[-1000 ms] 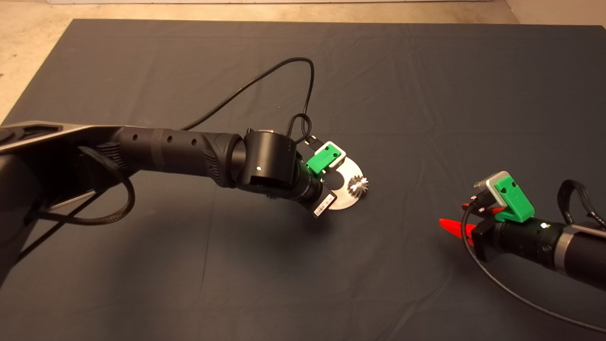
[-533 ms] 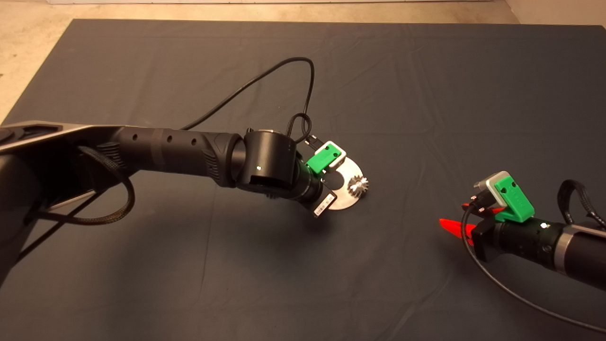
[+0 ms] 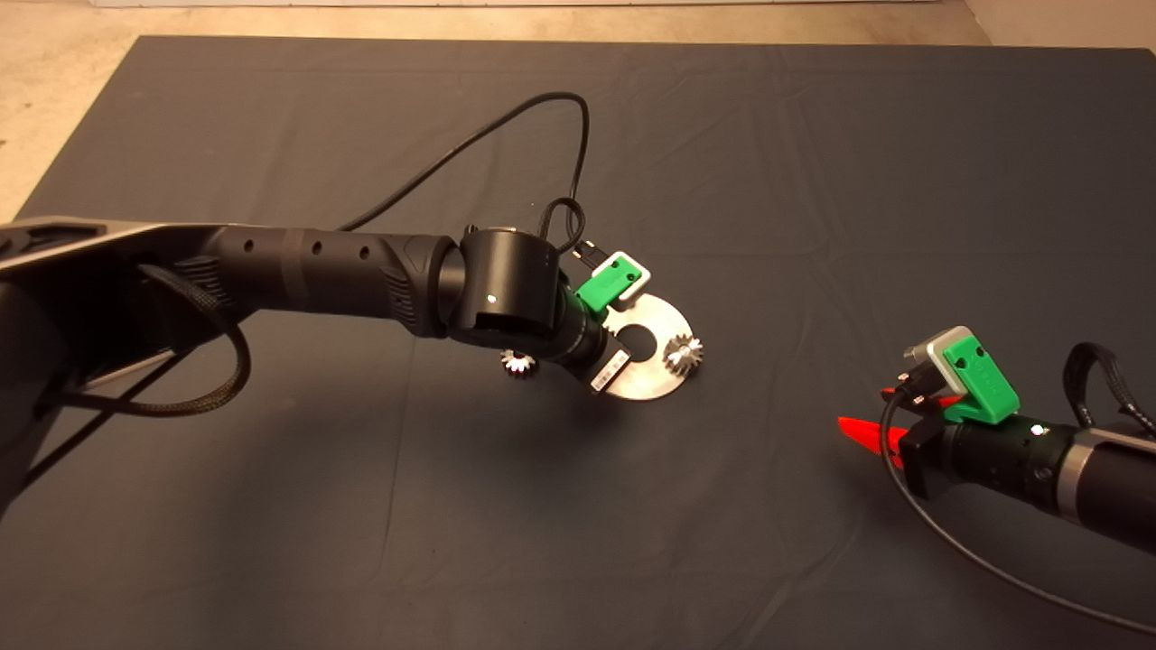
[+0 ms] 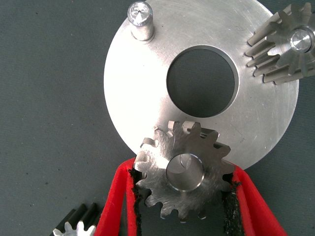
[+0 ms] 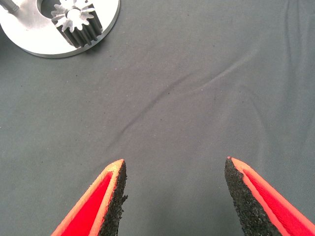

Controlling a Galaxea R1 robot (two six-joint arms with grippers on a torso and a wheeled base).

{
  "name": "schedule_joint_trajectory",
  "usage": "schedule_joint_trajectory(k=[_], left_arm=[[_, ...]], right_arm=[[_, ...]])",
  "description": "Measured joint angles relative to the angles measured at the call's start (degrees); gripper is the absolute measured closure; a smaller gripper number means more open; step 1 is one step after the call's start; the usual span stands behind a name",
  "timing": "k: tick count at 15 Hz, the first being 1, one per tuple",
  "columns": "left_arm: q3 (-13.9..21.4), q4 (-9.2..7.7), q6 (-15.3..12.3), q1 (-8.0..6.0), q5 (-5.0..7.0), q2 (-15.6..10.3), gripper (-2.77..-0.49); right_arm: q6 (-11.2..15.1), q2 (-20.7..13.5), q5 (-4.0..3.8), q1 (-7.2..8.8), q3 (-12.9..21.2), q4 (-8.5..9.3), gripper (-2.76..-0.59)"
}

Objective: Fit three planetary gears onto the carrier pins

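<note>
On the dark cloth mat covering the bench, going left to right: a loose planetary gear lies on the fabric just beside the left arm's wrist, not yet fitted. Next, the left pincer sits over the near edge of the carrier plate, its red fingers flanking a second gear; the gear appears held up in the grip, not yet fitted on a pin, and the black foam pads touch its teeth, so I judge the pincer clenched on it. One bare carrier pin, a short chamfered peg, stands free on the brushed flat steel disc with its large round hole. A third gear already sits on its pin at the plate's right edge. Far right, the right pincer hovers released above bare mat, well apart. By my reckoning two gears remain.
</note>
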Motion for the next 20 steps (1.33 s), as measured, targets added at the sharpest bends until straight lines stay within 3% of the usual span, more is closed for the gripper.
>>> schedule_joint_trajectory(k=[7, 20], left_arm=[[0.02, -0.85, -0.02, 0.0, -0.06, 0.21, -0.72], [1.4, -0.91, -1.1, 0.05, -0.04, 0.21, -0.72]], right_arm=[[0.0, 0.0, 0.01, 0.0, 0.0, 0.0, -1.47], [0.0, 0.0, 0.02, 0.51, 0.0, 0.0, -1.47]])
